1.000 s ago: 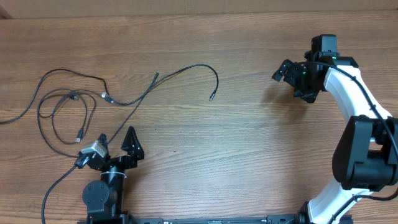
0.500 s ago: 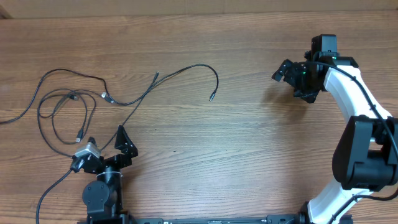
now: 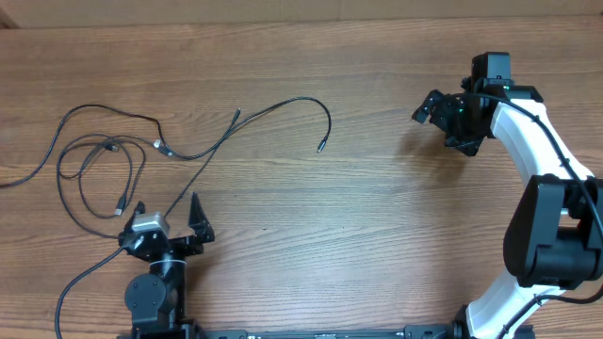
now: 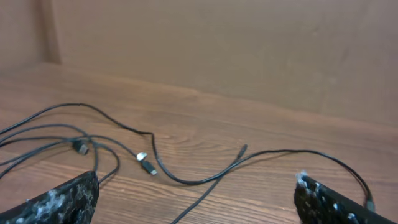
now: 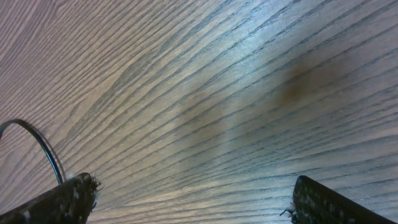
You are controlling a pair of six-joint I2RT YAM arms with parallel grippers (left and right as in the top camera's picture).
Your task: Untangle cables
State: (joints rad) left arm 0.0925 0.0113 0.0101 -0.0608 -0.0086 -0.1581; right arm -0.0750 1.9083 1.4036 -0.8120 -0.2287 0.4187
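Several thin black cables [image 3: 132, 118] lie looped and crossing on the left of the wooden table. One arcs right to a small plug tip [image 3: 320, 146]. My left gripper [image 3: 168, 217] hovers at the front left, just below the loops, open and holding nothing. In the left wrist view the cables [image 4: 155, 167] spread ahead, and one strand [image 4: 205, 198] runs on the wood between the wide-apart fingers [image 4: 59, 200]. My right gripper [image 3: 438, 124] is at the far right, away from the cables, open over bare wood [image 5: 205, 124].
The white right arm [image 3: 537, 141] reaches along the table's right side. A brown wall [image 4: 217, 50] rises behind the table's far edge. A thin dark wire [image 5: 40, 144] curves in at the left edge of the right wrist view.
The left gripper swung to the left and then back toward the right, staying at the front left. The cables and the right arm have not moved.
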